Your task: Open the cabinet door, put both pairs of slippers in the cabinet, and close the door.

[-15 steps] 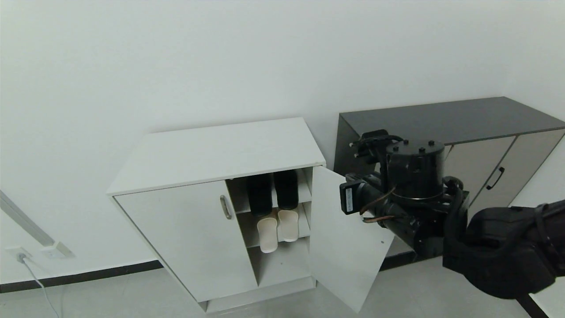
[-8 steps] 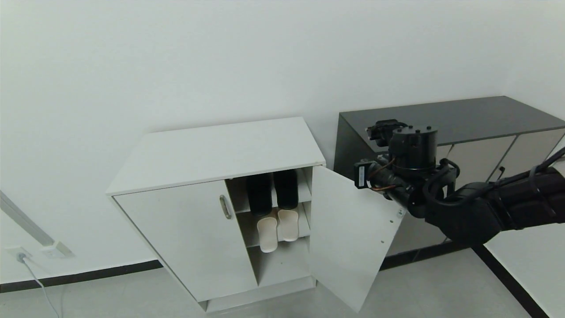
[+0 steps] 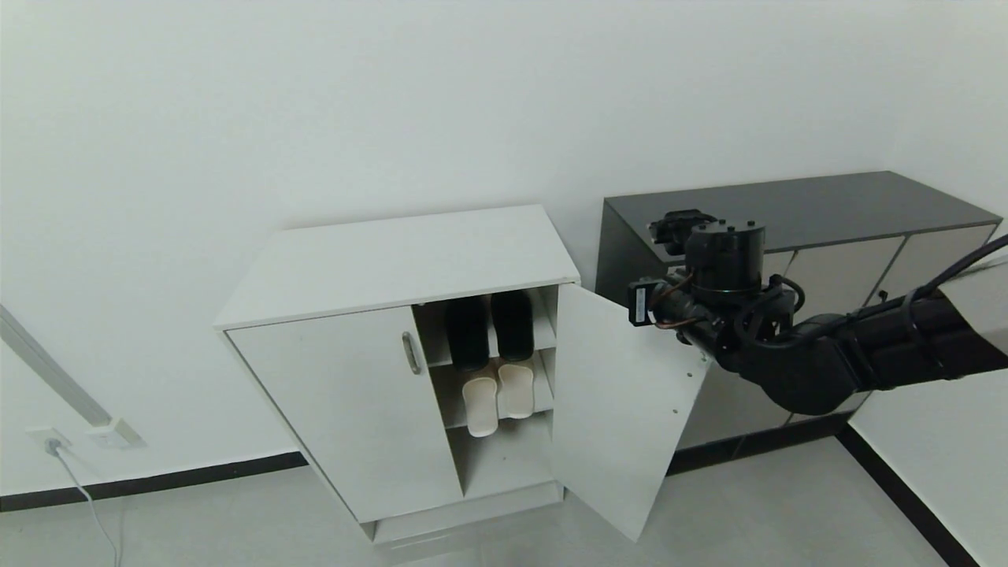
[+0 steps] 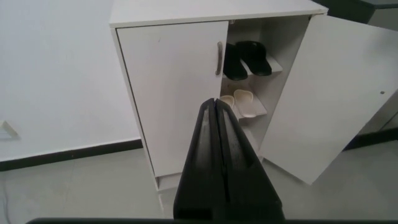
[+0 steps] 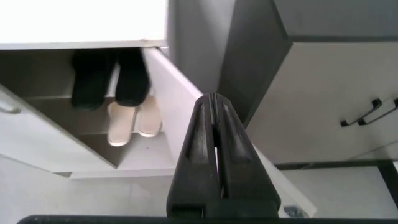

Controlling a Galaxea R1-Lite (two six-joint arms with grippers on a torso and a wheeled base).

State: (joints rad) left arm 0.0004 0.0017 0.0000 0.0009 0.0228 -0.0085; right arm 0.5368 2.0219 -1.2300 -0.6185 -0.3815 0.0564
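The white cabinet (image 3: 394, 260) stands against the wall with its right door (image 3: 622, 402) swung open and its left door (image 3: 346, 409) closed. A black pair of slippers (image 3: 490, 331) lies on the upper shelf, and a white pair (image 3: 496, 398) on the shelf below, heels sticking out a little. My right arm's wrist (image 3: 724, 315) hovers by the open door's top outer corner. My right gripper (image 5: 214, 96) is shut and holds nothing, above the door (image 5: 180, 93). My left gripper (image 4: 216, 101) is also shut and holds nothing, some way in front of the cabinet.
A dark grey sideboard (image 3: 787, 205) stands just right of the white cabinet, behind the open door. A wall socket with a cable (image 3: 51, 445) is low at the left. Bare grey floor (image 3: 748, 512) lies in front of both cabinets.
My right arm has drawn back to the right and away from the camera, leaving its wrist by the door's top corner. The head view shifted slightly. The door and slippers stayed put.
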